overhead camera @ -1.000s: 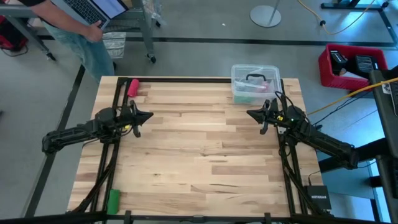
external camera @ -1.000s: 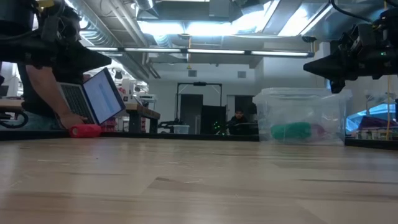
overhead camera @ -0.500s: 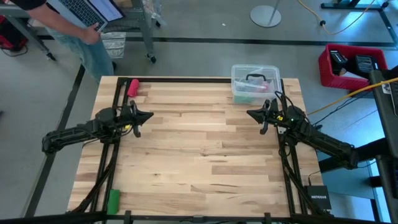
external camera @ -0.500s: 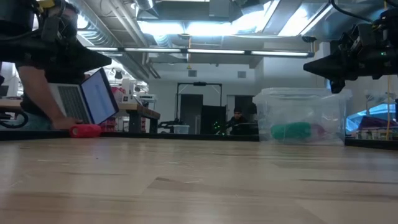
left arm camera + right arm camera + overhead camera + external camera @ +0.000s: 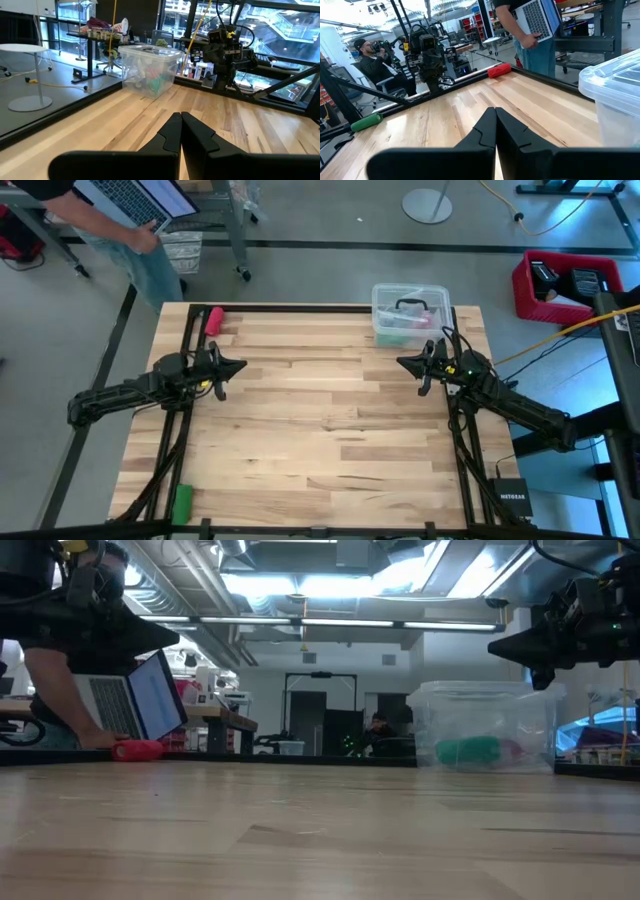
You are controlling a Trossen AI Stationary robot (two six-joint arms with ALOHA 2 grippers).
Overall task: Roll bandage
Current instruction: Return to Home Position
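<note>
Bandage (image 5: 468,751) sits rolled up inside the lidded clear container (image 5: 385,298), at the one o'clock corner of the table (image 5: 320,440). At nine o'clock the left gripper (image 5: 243,366) hovers, jaws pressed together. At three o'clock the right gripper (image 5: 400,362) hangs near the container, jaws likewise pressed tight.

On the wooden table (image 5: 320,420) I note a clear container (image 5: 385,295) at the far right corner, lid on. A pink-red roll (image 5: 213,319) lies at the far left corner, and a bright-green roll (image 5: 182,501) at the near left edge. Beyond the far left corner a person (image 5: 120,240) holds an open laptop (image 5: 150,195). A red bin (image 5: 530,288) sits on the floor to the right.
</note>
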